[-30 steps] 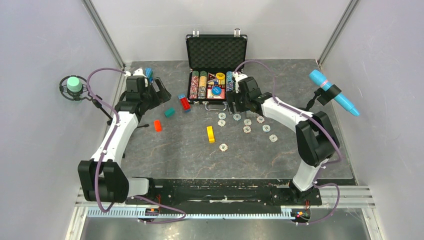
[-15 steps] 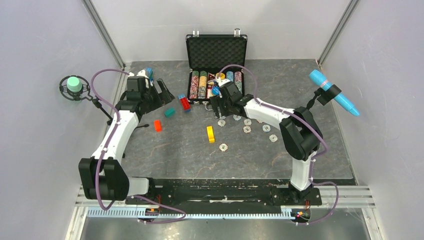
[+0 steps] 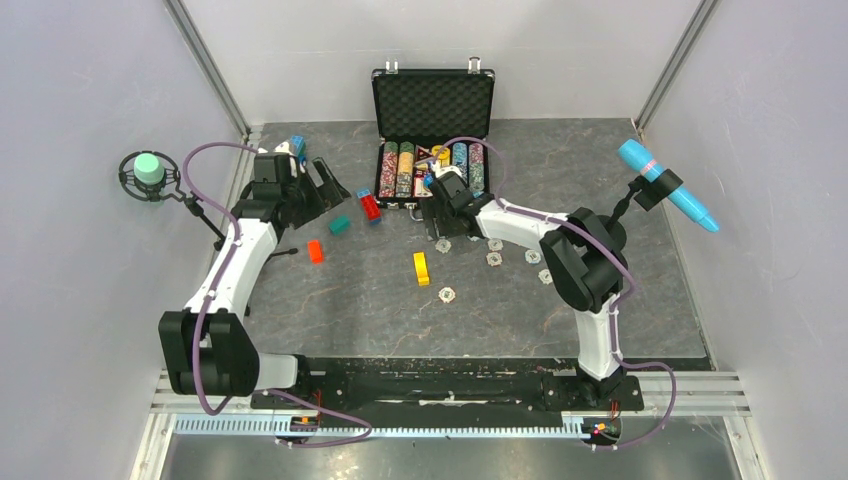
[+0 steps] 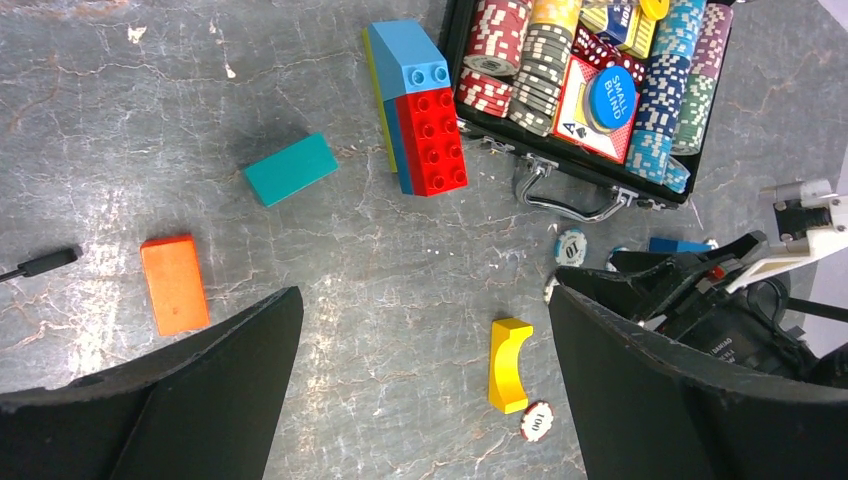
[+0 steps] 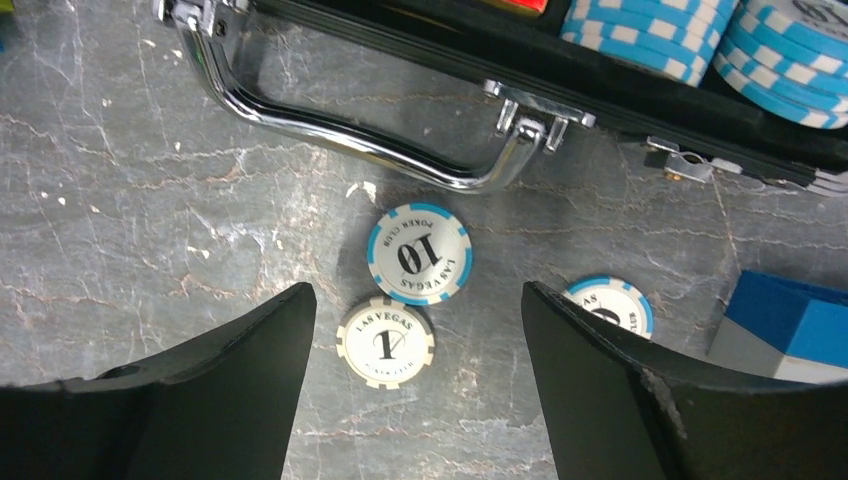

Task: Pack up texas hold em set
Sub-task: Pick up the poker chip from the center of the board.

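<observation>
Job for the right gripper, easy: hangs wide open with the 1 chip and 10 chip dead between its fingers, briefcase handle just ahead.

Top view. Left arm extends from its 7 o'clock base toward 11 o'clock, left pincer spread wide. Right arm — base at 5 o'clock, elbow folded near 3 o'clock — stretches its forearm toward 10 o'clock; right pincer points down, likewise parted.
</observation>
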`<state>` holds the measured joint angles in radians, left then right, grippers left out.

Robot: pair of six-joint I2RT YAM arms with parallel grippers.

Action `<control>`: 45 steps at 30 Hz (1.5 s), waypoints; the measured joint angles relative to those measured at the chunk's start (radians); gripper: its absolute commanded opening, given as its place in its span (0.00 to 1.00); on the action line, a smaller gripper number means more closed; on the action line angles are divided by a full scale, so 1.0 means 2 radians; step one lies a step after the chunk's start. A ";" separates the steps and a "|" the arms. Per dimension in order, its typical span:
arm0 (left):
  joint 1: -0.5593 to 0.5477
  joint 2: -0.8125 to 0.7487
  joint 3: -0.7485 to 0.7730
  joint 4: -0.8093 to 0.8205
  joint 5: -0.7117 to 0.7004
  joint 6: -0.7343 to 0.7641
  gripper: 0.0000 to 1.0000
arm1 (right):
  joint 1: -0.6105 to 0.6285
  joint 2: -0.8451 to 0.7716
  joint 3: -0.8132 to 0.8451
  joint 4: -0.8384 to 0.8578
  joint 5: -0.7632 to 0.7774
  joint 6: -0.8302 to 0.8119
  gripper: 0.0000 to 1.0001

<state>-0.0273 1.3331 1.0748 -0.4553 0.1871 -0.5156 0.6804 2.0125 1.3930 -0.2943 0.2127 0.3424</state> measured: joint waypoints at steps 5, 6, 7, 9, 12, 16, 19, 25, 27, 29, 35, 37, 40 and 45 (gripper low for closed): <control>0.004 0.001 0.000 0.000 0.004 0.000 1.00 | 0.010 0.016 0.017 -0.001 0.017 0.004 0.78; 0.004 0.001 0.000 0.000 0.004 0.000 1.00 | 0.012 0.019 0.020 -0.004 0.021 0.004 0.78; 0.005 0.002 0.000 0.000 0.004 0.000 1.00 | 0.015 0.021 0.023 -0.007 0.028 0.004 0.78; 0.007 0.004 0.000 0.000 0.006 0.000 1.00 | 0.018 0.026 0.029 -0.011 0.038 0.003 0.77; 0.009 0.008 0.000 0.000 0.013 0.000 1.00 | 0.022 0.032 0.037 -0.020 0.051 0.003 0.77; 0.010 0.010 0.000 0.001 0.018 -0.001 1.00 | 0.024 0.042 0.047 -0.028 0.062 0.003 0.75; 0.010 0.013 0.000 0.001 0.025 -0.007 1.00 | 0.024 0.051 0.053 -0.033 0.065 0.004 0.74; 0.026 0.017 0.000 0.004 0.031 -0.011 1.00 | 0.024 0.057 0.063 -0.034 0.064 0.003 0.70; 0.029 0.017 0.000 0.004 0.031 -0.011 1.00 | 0.024 0.057 0.063 -0.034 0.063 0.003 0.68; 0.030 0.017 0.000 0.005 0.031 -0.011 1.00 | 0.024 0.057 0.063 -0.034 0.062 0.004 0.67; 0.030 0.017 0.000 0.005 0.039 -0.011 1.00 | 0.024 0.056 0.055 -0.025 0.059 0.011 0.66; 0.030 0.017 0.000 0.005 0.041 -0.011 1.00 | 0.023 0.054 0.050 -0.020 0.058 0.014 0.65; 0.030 0.018 0.000 0.005 0.042 -0.011 1.00 | 0.023 0.051 0.043 -0.012 0.058 0.018 0.64; 0.030 0.020 0.000 0.005 0.043 -0.012 1.00 | 0.020 0.045 0.030 0.002 0.048 0.023 0.59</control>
<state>0.0334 1.3731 1.0748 -0.4461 0.2722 -0.5388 0.7197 2.1033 1.4536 -0.2913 0.3080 0.3893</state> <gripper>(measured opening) 0.994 0.616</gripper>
